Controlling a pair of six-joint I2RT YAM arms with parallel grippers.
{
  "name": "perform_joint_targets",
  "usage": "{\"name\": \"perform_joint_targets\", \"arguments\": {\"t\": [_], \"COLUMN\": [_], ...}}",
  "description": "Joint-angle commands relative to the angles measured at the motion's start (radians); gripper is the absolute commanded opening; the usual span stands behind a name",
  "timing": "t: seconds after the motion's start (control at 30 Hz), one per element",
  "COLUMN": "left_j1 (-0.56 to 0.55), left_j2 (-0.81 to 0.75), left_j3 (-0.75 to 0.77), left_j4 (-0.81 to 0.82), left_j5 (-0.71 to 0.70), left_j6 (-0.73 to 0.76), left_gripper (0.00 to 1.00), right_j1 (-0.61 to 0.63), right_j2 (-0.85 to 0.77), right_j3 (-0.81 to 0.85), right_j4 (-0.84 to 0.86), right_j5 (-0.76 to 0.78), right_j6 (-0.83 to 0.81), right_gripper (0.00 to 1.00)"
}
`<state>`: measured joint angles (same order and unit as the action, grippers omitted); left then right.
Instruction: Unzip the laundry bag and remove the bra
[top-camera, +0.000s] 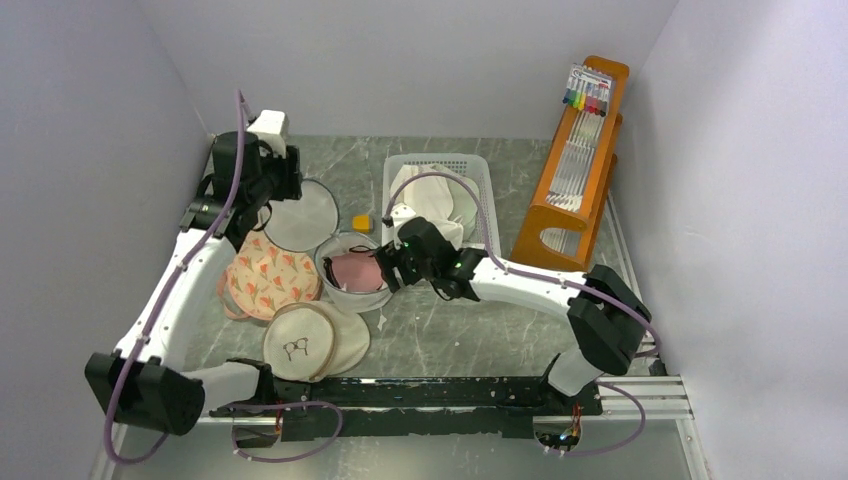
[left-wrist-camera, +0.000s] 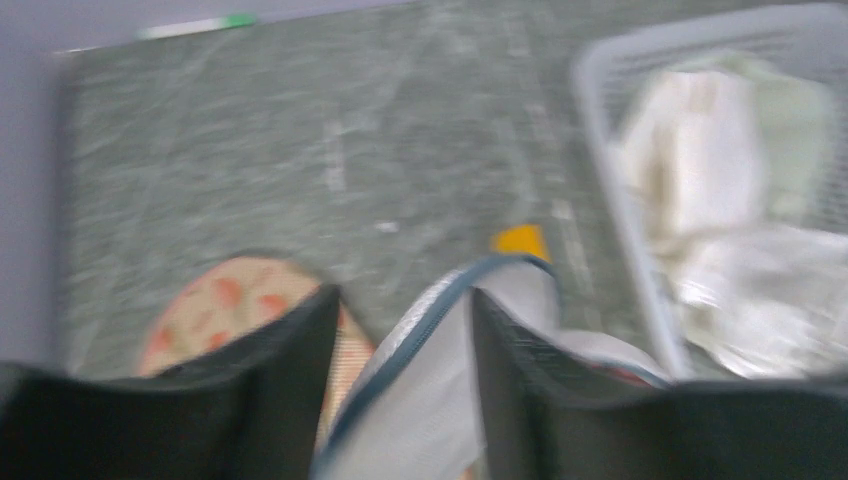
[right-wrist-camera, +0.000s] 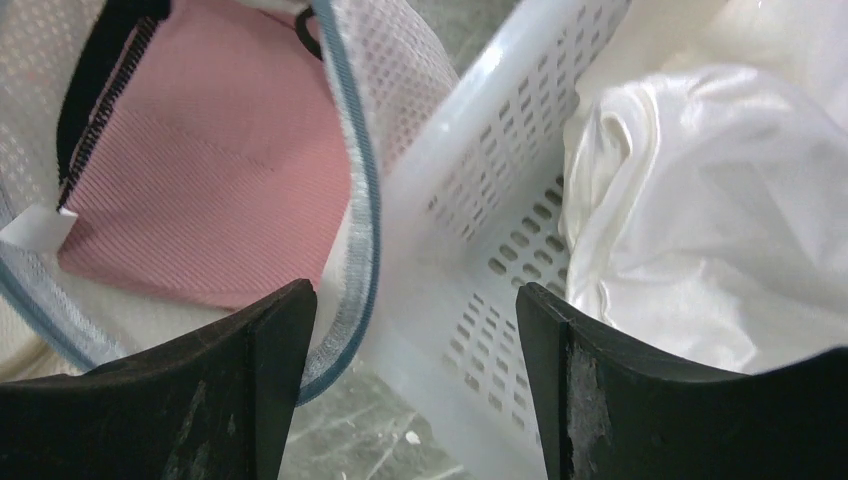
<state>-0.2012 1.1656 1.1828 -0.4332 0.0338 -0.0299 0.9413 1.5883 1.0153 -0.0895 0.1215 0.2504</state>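
laundry bag (right-wrist-camera: 400, 60): was white mesh, grey-blue zipper band along the edge
bra (right-wrist-camera: 220, 150): was dusty pink, fine ribbed weave, black trim
counter (top-camera: 450, 330): was grey-green, marbled with pale veins
basket (top-camera: 436, 158): was white, rows of slots
garment (right-wrist-camera: 720, 200): was shiny white
pad (top-camera: 268, 278): was cream, orange flower print
pouch (top-camera: 298, 345): was beige, black glasses print
rack (top-camera: 535, 235): was orange-brown wood
small block (top-camera: 361, 221): was yellow
arms (top-camera: 520, 283): were white, black joints, purple cables

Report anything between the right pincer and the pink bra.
Nothing covers the dusty-pink ribbed bra: the white mesh drum-shaped laundry bag is unzipped. Only its blue-zippered rim lies between the open right pincer and the bra.
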Motion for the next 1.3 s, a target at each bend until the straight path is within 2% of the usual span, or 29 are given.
{"name": "perform_joint_targets", "arguments": {"t": [0.0, 0.03, 0.07, 0.17, 0.33, 0.43, 0.53, 0.63, 0.9, 1.07, 1.17, 1.27], "left_j1": [0.013, 0.014, 0.014, 0.014, 0.014, 0.014, 0.014, 0.013, 0.008, -0.005, -0.009, -0.009], "left_j2": [0.099, 0.104, 0.093, -0.014, -0.196, -0.216, -0.165, -0.106, -0.022, 0.063, 0.101, 0.099], "left_j3": [0.098, 0.112, 0.107, 0.017, -0.257, -0.362, -0.384, -0.372, -0.368, -0.354, -0.35, -0.35], "left_j4": [-0.105, -0.138, -0.151, -0.099, 0.053, 0.11, 0.096, 0.059, 0.004, -0.027, -0.03, -0.023], "left_j5": [-0.443, -0.457, -0.44, -0.268, 0.057, 0.193, 0.268, 0.277, 0.116, 0.103, 0.152, 0.194], "left_j6": [-0.019, -0.021, -0.023, -0.041, -0.093, -0.107, -0.086, -0.068, -0.09, -0.085, -0.081, -0.075], "left_gripper": [0.74, 0.91, 0.99, 1.0, 0.99, 0.99, 0.92, 0.85, 0.85, 0.82, 0.78, 0.65], "right_j1": [0.006, 0.007, 0.007, 0.008, 0.008, 0.01, 0.011, 0.014, 0.016, 0.019, 0.022, 0.026], "right_j2": [-0.077, -0.087, -0.1, -0.137, -0.159, -0.148, -0.133, -0.136, -0.152, -0.157, -0.159, -0.168], "right_j3": [-0.054, -0.059, -0.062, -0.081, -0.072, -0.058, -0.033, -0.028, -0.046, -0.041, -0.038, -0.048], "right_j4": [0.044, 0.048, 0.052, 0.09, 0.146, 0.177, 0.178, 0.175, 0.183, 0.187, 0.181, 0.192], "right_j5": [0.015, 0.009, 0.004, -0.003, -0.019, -0.037, -0.05, -0.051, -0.042, -0.056, -0.058, -0.063], "right_j6": [0.011, 0.01, 0.008, -0.008, -0.025, -0.026, -0.022, -0.023, -0.021, -0.02, -0.016, -0.009], "right_gripper": [0.74, 0.73, 0.73, 0.74, 0.74, 0.74, 0.74, 0.74, 0.74, 0.74, 0.74, 0.74]}}
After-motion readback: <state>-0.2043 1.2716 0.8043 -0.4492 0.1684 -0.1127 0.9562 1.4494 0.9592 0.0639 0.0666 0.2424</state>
